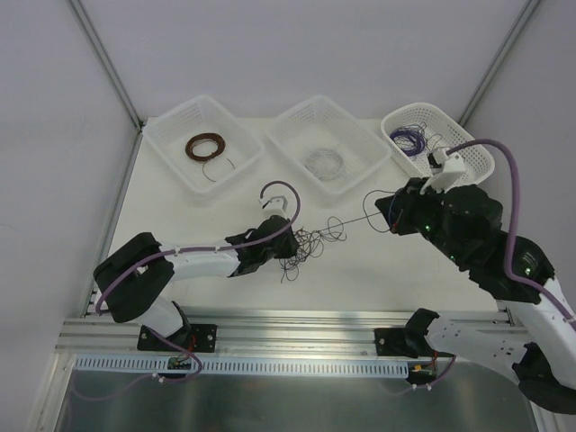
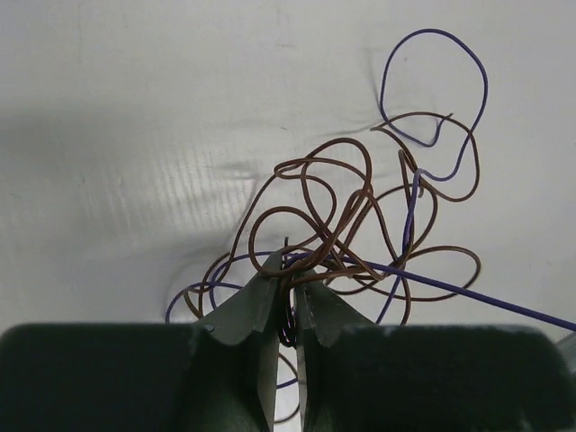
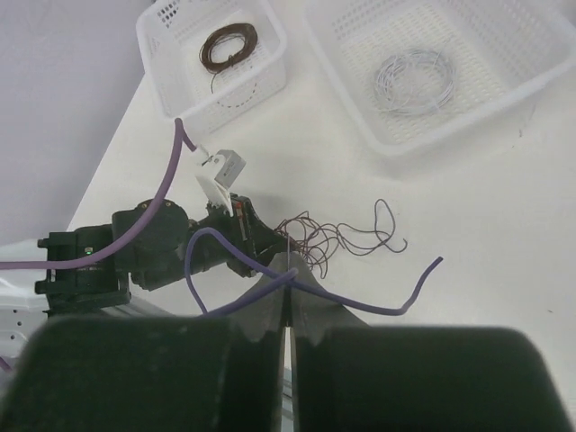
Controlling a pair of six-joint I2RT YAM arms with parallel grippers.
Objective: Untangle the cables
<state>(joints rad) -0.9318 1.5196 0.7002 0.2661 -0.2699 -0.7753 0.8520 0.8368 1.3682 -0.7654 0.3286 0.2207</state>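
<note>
Two grips on the cables [image 1: 313,239], a loose purple-and-brown tangle on the table [image 1: 378,270]: left end effector [image 2: 288,267] clenched on the clump, right end effector [image 3: 288,277] clenched on one taut purple strand.

The counter [image 1: 387,270] is carrying three baskets: left basket [image 1: 175,115] at eleven o'clock, middle basket [image 1: 292,115] at twelve, right basket [image 1: 477,153] at one. The cables [image 1: 310,243] are lying tangled near its centre.

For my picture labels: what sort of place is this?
Probably a robot lab work cell: a left arm and a right arm mounted at a white table, plain walls, three baskets.
</note>
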